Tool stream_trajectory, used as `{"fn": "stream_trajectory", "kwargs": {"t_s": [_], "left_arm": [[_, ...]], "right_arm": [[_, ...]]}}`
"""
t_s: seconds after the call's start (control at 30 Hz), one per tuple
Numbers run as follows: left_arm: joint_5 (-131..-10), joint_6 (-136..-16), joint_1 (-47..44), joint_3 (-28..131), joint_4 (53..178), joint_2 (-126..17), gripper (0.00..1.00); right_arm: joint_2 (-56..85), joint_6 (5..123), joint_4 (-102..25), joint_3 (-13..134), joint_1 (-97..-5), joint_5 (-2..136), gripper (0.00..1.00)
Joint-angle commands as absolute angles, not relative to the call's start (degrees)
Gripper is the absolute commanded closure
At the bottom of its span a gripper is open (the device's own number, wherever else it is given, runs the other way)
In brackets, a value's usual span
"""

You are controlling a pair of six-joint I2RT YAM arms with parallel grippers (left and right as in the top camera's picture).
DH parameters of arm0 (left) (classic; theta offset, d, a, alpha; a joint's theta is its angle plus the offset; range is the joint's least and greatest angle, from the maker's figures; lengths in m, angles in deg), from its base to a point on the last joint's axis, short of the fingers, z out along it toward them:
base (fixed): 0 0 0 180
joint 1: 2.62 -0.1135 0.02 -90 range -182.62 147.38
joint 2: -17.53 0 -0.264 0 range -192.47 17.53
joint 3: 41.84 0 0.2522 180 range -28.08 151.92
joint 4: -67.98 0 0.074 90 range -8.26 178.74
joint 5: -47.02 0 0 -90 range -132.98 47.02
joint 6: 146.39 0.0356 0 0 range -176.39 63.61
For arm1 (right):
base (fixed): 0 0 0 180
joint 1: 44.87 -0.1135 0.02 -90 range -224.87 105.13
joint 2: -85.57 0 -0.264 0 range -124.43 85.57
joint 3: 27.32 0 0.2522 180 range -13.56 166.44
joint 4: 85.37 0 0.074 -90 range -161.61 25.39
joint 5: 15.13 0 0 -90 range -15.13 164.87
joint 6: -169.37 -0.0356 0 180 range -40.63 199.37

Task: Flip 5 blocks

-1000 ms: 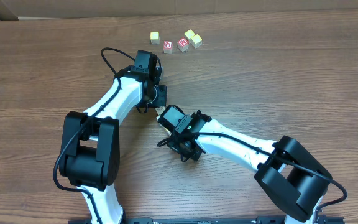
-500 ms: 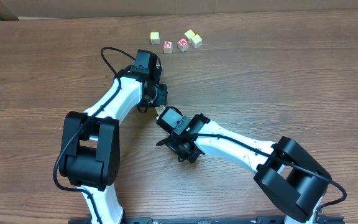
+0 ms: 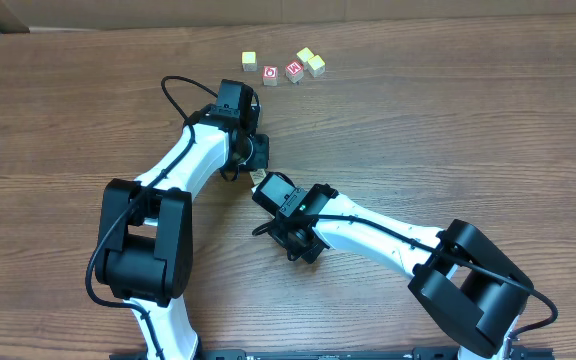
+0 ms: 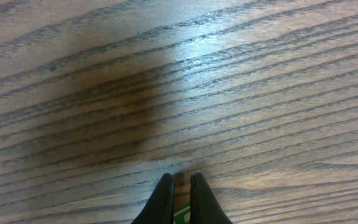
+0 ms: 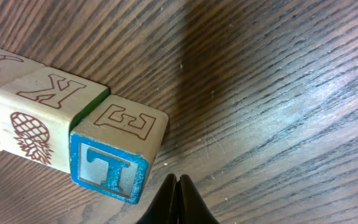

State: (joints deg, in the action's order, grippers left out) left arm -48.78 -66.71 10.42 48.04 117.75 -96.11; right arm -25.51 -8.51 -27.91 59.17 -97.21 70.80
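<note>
Only the right wrist view shows three small wooden alphabet cubes [image 5: 48, 115] touching in a row on the wooden bench [image 5: 278, 93] just ahead of the closed right pincer [image 5: 179, 186], with cream faces printed E, K and a pineapple, and one blue-framed T. The overhead view hides these beneath the arms at mid-bench but shows three pale yellow cubes [image 3: 315, 66] beside two red-faced cubes [image 3: 270, 75] near the far edge. The left wrist view shows wood grain and the left pincer [image 4: 179, 186], closed too.

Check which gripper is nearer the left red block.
Left. The left gripper is mid-table, on the robot's side of the left red block; the right gripper lies nearer the robot.
</note>
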Motion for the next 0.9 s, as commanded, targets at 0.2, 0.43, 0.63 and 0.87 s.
{"fn": "stream_trajectory", "kwargs": {"t_s": [0.2, 0.43, 0.63, 0.87], "left_arm": [[-48.41, -67.11, 10.57, 48.47, 118.08, -96.57, 0.96], [-48.41, -67.11, 10.57, 48.47, 118.39, -96.57, 0.96], [-48.41, -67.11, 10.57, 48.47, 118.45, -96.57, 0.96], [-48.41, -67.08, 10.57, 48.47, 119.02, -96.57, 0.96]], "right_arm": [[-25.73, -10.69, -28.06, 58.76, -97.56, 73.42, 0.96], [-25.78, -10.96, -28.11, 58.76, -98.02, 75.17, 0.96], [-25.78, -10.93, -28.98, 58.76, -98.06, 75.28, 0.96], [-25.97, -10.93, -29.37, 58.71, -98.17, 75.28, 0.96]]}}
